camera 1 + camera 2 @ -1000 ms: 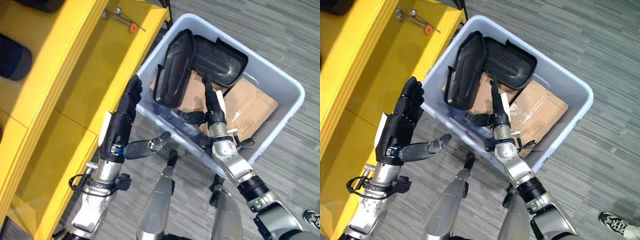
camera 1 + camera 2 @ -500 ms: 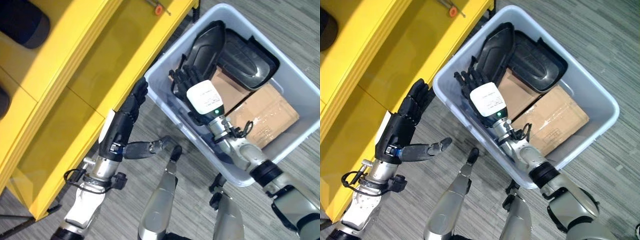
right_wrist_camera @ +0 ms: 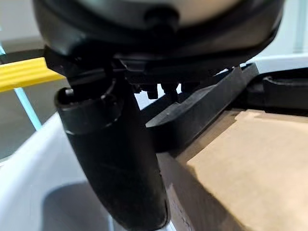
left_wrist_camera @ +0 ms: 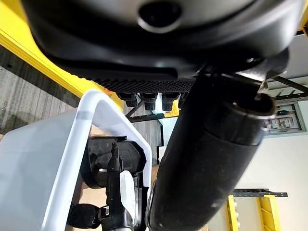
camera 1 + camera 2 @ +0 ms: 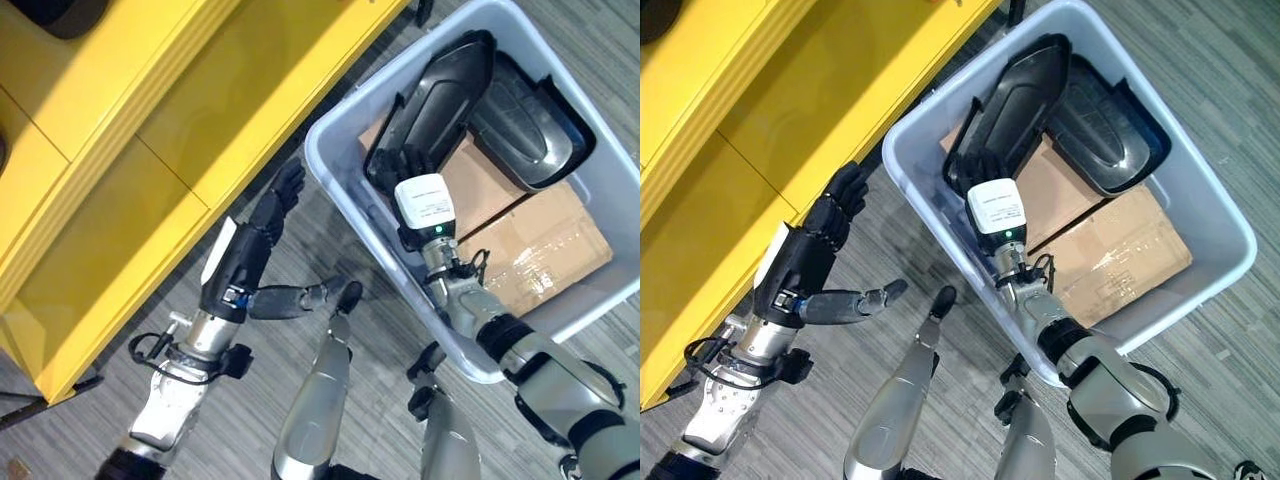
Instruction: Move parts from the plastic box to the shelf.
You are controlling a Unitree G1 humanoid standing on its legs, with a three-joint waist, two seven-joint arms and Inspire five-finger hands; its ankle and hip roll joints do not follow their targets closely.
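Grey carpet floor [image 5: 120, 330] carries a plastic box [image 5: 340, 215] beside the yellow shelf [image 5: 150, 130]. Left eye view: right hand [image 5: 415, 195] inside the box, fingers at the long black part [image 5: 440, 100] — grip cannot be told. Right eye view: left hand [image 5: 805, 265] outside the box, fingers straight, holding nothing.

Both arms are silver-grey with dark joint rings, and each ends in a dark hand: the left hand [image 5: 243, 268] has a white strip along its side behind the fingers, while the right hand [image 5: 412, 190] carries a white plate with a small green light behind its fingers.
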